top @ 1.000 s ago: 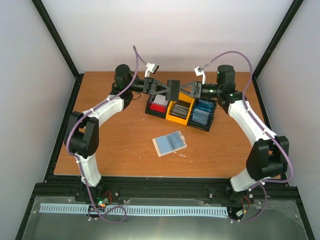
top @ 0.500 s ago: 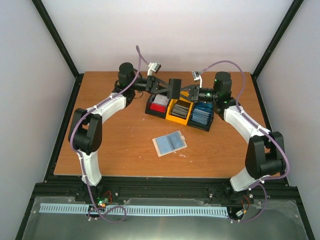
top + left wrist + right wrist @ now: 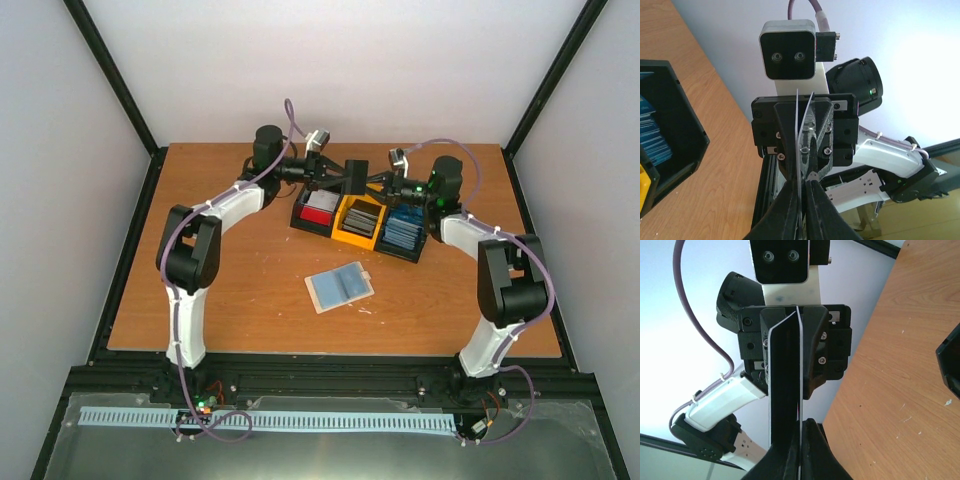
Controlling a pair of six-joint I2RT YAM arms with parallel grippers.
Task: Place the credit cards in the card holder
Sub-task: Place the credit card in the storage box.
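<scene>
Wooden table [image 3: 230,290], white walls [image 3: 350,60]. We see left gripper [image 3: 340,175] and right gripper [image 3: 368,180] pinching two dark grey cards [image 3: 351,168]. Right gripper has newly closed.

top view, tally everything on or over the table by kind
bin tray: 1
card holder: 1
card stacks in the tray: 3 (red-and-silver stack, grey stack, blue stack)
dark cards, held by left gripper and right gripper: 2
total: 7

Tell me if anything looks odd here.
One thing: the left gripper and right gripper both pinch the same two dark cards, held on edge in mid-air above the tray. The holder lies flat on the table, untouched.
</scene>
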